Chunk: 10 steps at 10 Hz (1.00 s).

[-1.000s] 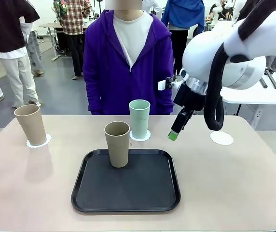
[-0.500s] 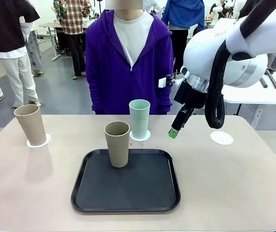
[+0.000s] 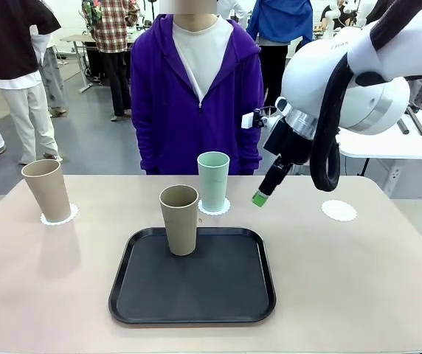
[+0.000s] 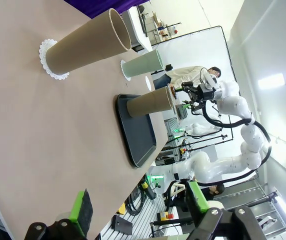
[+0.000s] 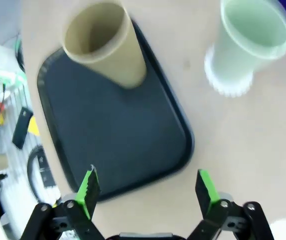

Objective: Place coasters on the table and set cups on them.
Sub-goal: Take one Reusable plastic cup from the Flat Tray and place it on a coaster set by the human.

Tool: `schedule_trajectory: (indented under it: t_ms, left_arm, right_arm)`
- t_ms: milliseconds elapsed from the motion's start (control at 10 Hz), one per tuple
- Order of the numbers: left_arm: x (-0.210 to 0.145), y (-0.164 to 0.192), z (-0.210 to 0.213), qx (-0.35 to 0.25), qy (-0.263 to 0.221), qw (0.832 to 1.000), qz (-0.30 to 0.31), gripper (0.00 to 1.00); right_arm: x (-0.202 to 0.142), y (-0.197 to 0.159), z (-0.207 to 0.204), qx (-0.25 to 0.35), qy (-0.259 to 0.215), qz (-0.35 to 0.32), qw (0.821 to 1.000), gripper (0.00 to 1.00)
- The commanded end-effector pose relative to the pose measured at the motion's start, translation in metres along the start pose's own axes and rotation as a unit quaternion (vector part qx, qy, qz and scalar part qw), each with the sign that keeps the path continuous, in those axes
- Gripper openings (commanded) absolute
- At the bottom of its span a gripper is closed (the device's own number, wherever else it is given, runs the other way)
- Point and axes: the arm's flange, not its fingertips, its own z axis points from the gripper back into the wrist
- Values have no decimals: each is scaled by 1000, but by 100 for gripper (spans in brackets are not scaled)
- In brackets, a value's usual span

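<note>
A beige-brown cup (image 3: 179, 220) stands upright on the black tray (image 3: 196, 295). The mint cup (image 3: 213, 181) rests on a coaster (image 3: 215, 209) just behind the tray. Another beige-brown cup (image 3: 46, 190) sits on a coaster (image 3: 58, 216) at the table's far left. A bare coaster (image 3: 339, 211) lies at the far right of the table (image 3: 358, 280). My right gripper (image 3: 260, 196) hangs above the table, right of the mint cup. In its wrist view the right gripper (image 5: 148, 192) is open and holds nothing, above the tray (image 5: 118, 130) and tray cup (image 5: 108, 42). My left gripper (image 4: 138, 202) is open, off the table's left end.
A person in a purple hoodie (image 3: 196, 96) stands at the far edge, right behind the mint cup. A white table (image 3: 388, 144) stands behind my right arm. Bare tabletop lies right of the tray and in front of the left cup.
My right gripper has risen a little and drifted slightly left toward the mint cup. The cups, coasters and tray stay put.
</note>
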Motion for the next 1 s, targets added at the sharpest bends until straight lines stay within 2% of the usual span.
schedule_trajectory:
  t_ms: [0,200,300,500,600,900]
  left_arm:
    - [-1,-2,2,1,-3,1000,4,100]
    - [-1,-2,2,1,-3,1000,4,100]
    - [-1,-2,2,1,-3,1000,4,100]
    - [-1,-2,2,1,-3,1000,4,100]
    - [-1,-2,2,1,-3,1000,4,100]
    - [-1,-2,2,1,-3,1000,4,100]
  right_arm:
    - [-14,-5,-17,68,-144,84,984,100]
    - [-23,-7,-23,92,-234,132,959,100]
    - [-32,-6,-28,95,-261,141,950,100]
    - [-44,-3,-43,94,-296,169,936,100]
    - [-52,-1,-57,88,-297,179,934,100]
    - [-71,-3,-93,69,-313,139,937,100]
